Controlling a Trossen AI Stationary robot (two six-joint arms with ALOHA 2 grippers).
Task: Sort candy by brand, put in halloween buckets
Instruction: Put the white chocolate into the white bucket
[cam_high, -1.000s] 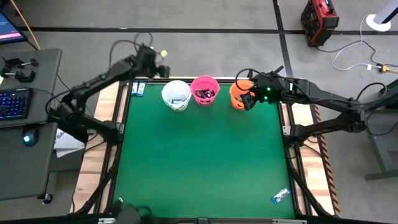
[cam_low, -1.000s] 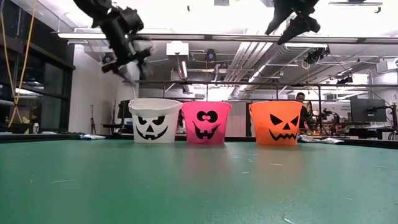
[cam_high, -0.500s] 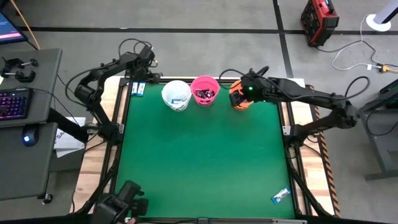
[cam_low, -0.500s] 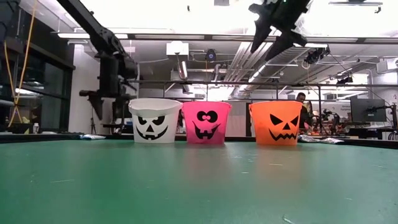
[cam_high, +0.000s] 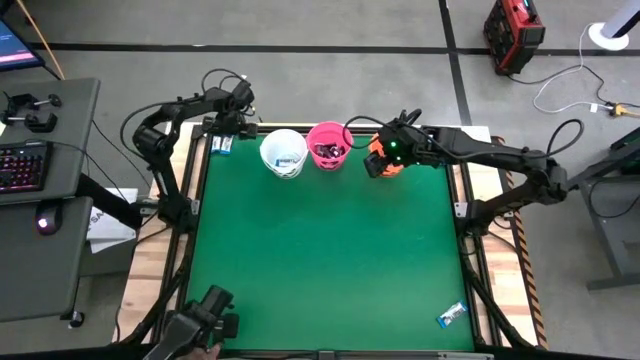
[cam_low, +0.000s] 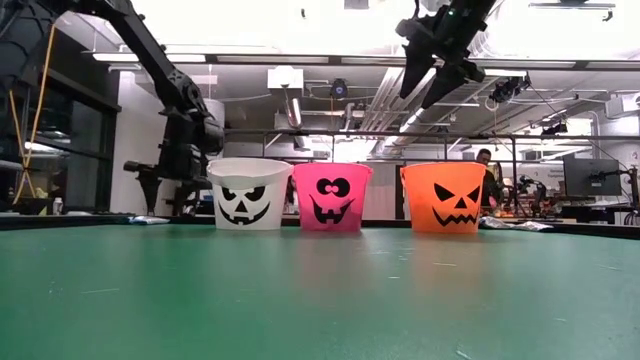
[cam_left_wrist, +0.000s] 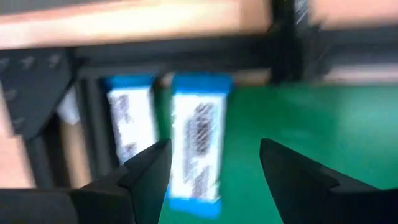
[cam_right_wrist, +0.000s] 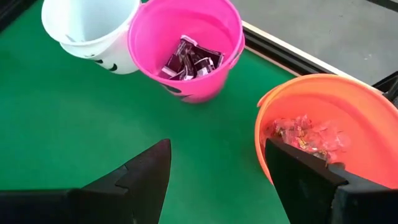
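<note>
Left wrist view showed the left hand (cam_left_wrist: 211, 177) spread wide and empty, hanging over two blue-wrapped candy bars (cam_left_wrist: 198, 140) at the bench's far left corner. One lay on the green mat, the other just beside it on the frame edge. Blurred, so brand text was unreadable.

Handling guess: bars were light, flat, thin, with slick crinkly wrappers. I'd pinch across the short width mid-length; the ends would likely fold or slip. The mat-side bar had the clearer approach.

Right hand (cam_right_wrist: 217, 168) was also open and empty, above the orange bucket (cam_right_wrist: 311, 99), which held clear/silvery sweets. Pink bucket (cam_right_wrist: 186, 25) held dark reddish wrappers. White bucket (cam_high: 283, 153) held at least one blue piece. One more blue bar (cam_high: 452, 315) sat alone near the bench's (cam_high: 320, 260) near right corner.
</note>
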